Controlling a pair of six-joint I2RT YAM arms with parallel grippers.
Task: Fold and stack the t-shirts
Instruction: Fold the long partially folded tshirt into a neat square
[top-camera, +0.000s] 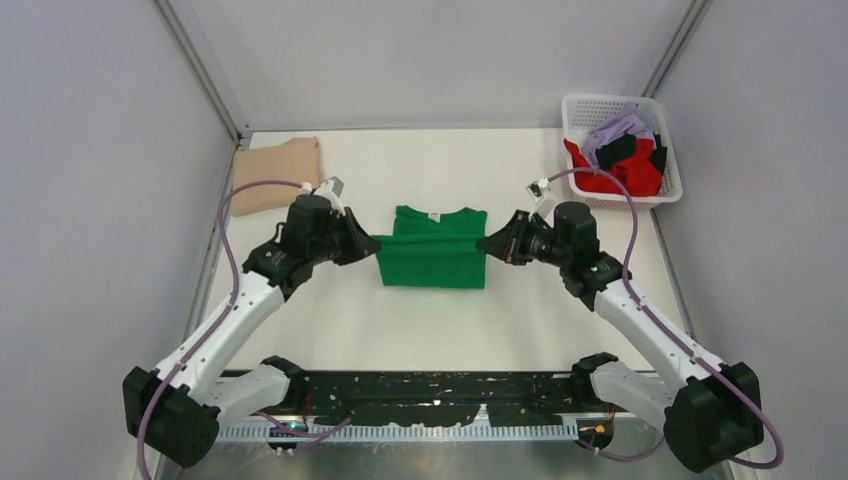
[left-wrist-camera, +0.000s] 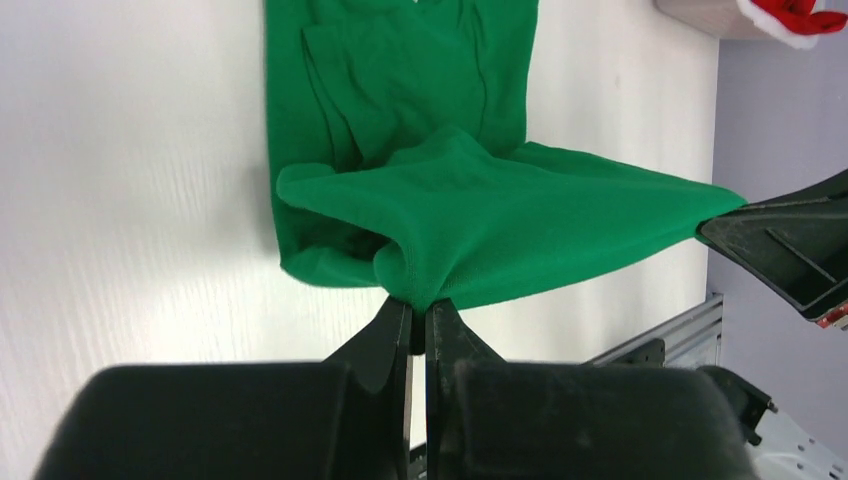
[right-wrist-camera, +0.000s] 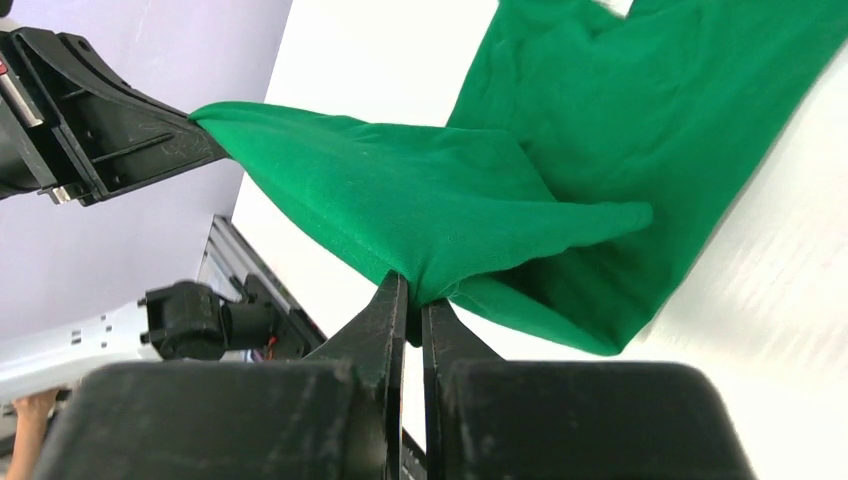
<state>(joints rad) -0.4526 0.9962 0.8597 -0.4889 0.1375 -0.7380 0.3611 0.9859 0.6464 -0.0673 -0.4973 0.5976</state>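
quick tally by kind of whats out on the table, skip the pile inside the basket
shirts: 2, the green shirt and the tan shirt
basket: 1
claws: 2, the left claw and the right claw
total: 5

Green t-shirt (top-camera: 431, 262) centred, one edge raised taut across it — tan t-shirt (top-camera: 277, 172) folded, far left.

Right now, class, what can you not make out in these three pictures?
- Top view: how many shirts fill the basket; they overlap.
- Top view: print on the green shirt's label; too small.
- Left wrist view: basket cut off by the top edge.
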